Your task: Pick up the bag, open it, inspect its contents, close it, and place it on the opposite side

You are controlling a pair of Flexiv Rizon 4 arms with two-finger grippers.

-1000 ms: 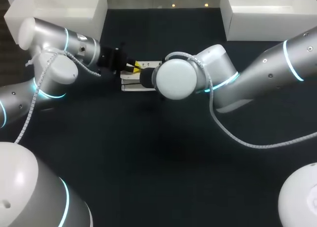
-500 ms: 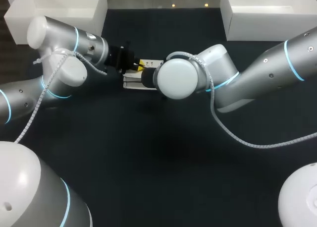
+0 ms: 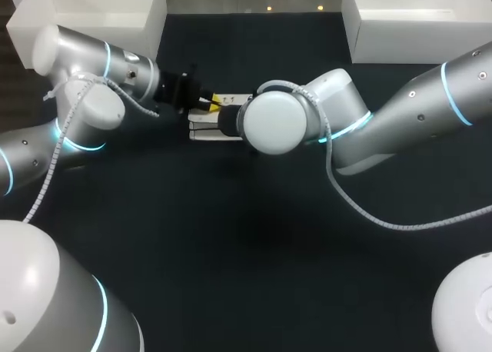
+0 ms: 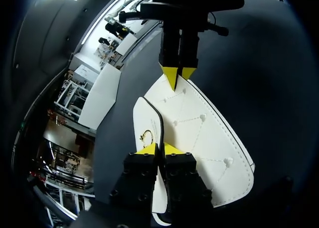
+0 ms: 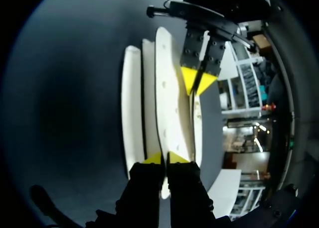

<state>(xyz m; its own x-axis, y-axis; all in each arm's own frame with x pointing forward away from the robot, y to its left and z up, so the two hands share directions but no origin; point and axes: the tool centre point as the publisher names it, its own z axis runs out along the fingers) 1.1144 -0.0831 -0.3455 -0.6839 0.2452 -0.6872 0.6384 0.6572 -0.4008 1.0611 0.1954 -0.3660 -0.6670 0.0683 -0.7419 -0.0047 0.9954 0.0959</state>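
A white quilted bag [image 3: 203, 130] with a dark trim sits between my two grippers over the dark table. In the left wrist view the bag [image 4: 203, 133] spreads out ahead, and my left gripper [image 4: 159, 149] is shut on its near edge beside a small gold clasp [image 4: 146, 135]. My right gripper [image 4: 178, 76] pinches the far end. From the right wrist, my right gripper [image 5: 164, 159] is shut on one white panel of the bag [image 5: 167, 98], with my left gripper [image 5: 198, 81] clamped opposite. In the head view my left gripper [image 3: 209, 101] shows, while my right wrist hides the right one.
A white bin [image 3: 88, 14] stands at the back left of the table and another white bin [image 3: 415, 18] at the back right. The dark tabletop [image 3: 246, 244] stretches toward the front.
My left arm swung right toward the bag, then drew back left to about where it began. The bag and my right arm stayed in place.
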